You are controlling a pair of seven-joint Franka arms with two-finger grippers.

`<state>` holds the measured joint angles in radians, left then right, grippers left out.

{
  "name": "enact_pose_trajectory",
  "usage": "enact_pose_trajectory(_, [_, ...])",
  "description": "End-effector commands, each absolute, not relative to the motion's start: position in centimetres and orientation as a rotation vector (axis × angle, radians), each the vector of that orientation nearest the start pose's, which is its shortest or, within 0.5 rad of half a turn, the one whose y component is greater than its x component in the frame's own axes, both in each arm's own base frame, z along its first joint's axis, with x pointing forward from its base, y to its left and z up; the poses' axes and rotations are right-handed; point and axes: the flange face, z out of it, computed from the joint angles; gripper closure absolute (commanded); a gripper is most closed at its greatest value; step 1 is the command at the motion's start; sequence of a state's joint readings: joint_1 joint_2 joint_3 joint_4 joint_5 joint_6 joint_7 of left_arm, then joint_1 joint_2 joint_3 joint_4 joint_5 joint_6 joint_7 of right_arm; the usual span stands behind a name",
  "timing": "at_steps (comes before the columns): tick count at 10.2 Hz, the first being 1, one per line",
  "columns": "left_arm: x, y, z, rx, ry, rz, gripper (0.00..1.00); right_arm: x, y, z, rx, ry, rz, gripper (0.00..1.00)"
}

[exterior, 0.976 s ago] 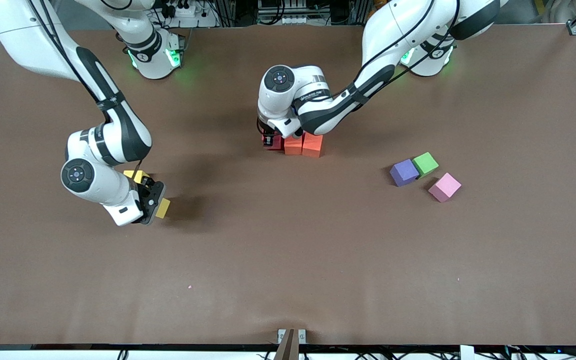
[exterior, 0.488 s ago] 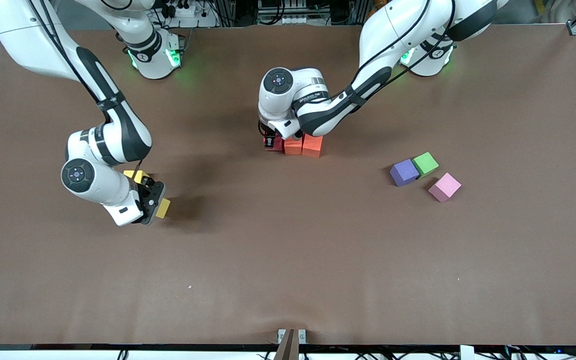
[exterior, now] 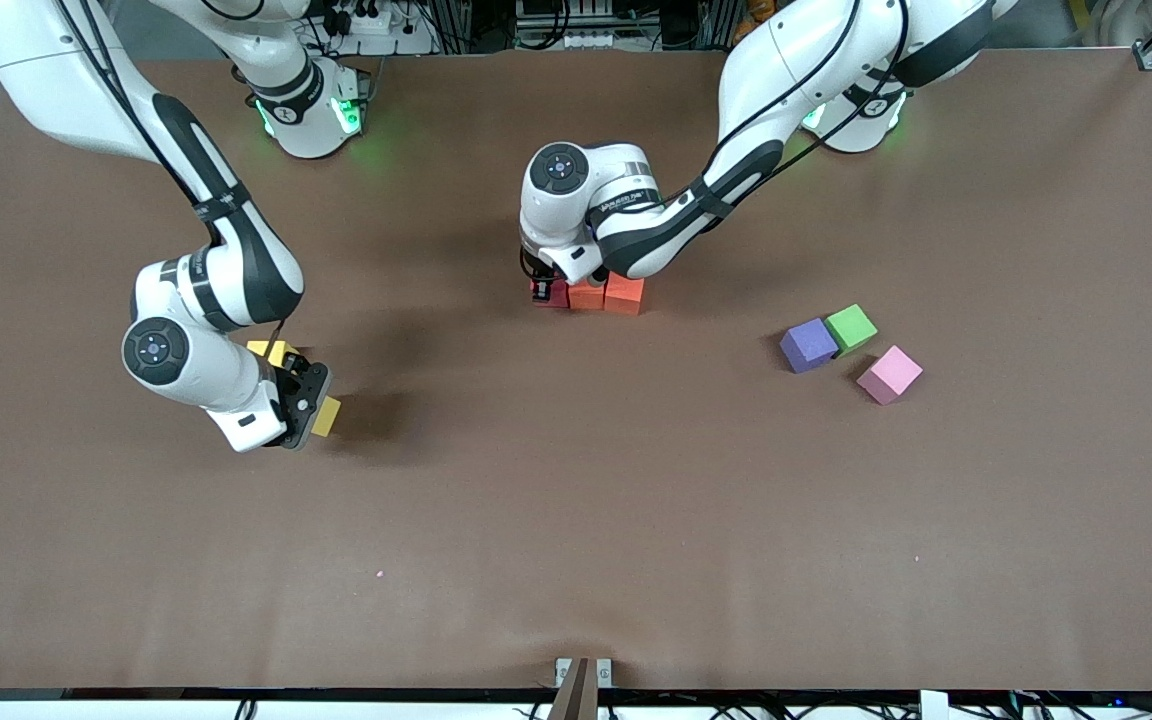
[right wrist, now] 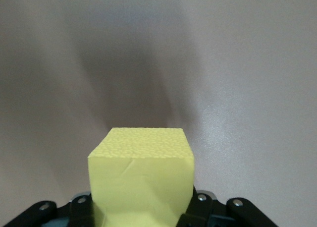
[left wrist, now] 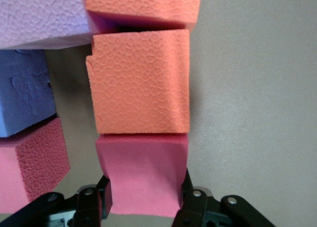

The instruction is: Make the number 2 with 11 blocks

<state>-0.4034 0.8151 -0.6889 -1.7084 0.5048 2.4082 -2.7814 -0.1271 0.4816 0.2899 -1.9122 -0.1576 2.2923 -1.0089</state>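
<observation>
Since a second ago the left arm has lowered its wrist slightly over the block row, while the right arm has not shifted.

No container stands on the table [exterior: 576, 520]. The left end effector [exterior: 542, 288] is down at the row, its fingers [left wrist: 192, 207] pinching the red block [exterior: 554, 293] by two opposite sides. That block touches the orange block [exterior: 587, 295], which touches a second orange block [exterior: 625, 294]; this row of three runs lengthwise between the two arms' ends of the table, the red one at the right arm's end. In the left wrist view, purple [left wrist: 39, 14], light blue [left wrist: 25, 98] and pink [left wrist: 32, 162] blocks lie beside the row.

The right end effector [exterior: 308, 405] hangs over the table toward the right arm's end, clamped on a yellow block [exterior: 327, 415]. Another yellow block [exterior: 272, 351] sits partly hidden by that arm.

A purple block [exterior: 808, 344], green cube [exterior: 851, 327] and pink block [exterior: 889, 374] cluster toward the left arm's end, purple and green touching.
</observation>
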Motion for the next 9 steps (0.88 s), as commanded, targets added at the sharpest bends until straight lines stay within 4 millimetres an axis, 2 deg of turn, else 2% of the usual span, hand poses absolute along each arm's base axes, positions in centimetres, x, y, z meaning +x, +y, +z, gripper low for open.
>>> enact_pose_trajectory(1, [35.2, -57.7, 20.7, -2.196, -2.342, 0.203, 0.60, 61.5, 9.2, 24.5, -2.513, -1.799, 0.094, 0.53])
enact_pose_trajectory(5, [35.3, -57.4, 20.5, -2.204, -2.329, 0.198, 0.59, 60.9, 11.4, 24.3, -2.650, -1.592, 0.127, 0.54])
enact_pose_trajectory(6, [35.1, -57.5, 20.5, -2.208, -2.326, 0.198, 0.25, 60.8, 11.9, 24.4, -2.691, -1.528, 0.127, 0.54])
enact_pose_trajectory(7, [35.1, -57.5, 20.5, -2.209, -2.323, 0.197, 0.00, 60.7, 12.7, 24.5, -2.737, -1.450, 0.129, 0.54])
enact_pose_trajectory(9, [35.7, -57.2, 20.8, -2.197, -2.338, 0.192, 0.00, 59.9, 14.4, 24.7, -2.818, -1.292, 0.192, 0.54])
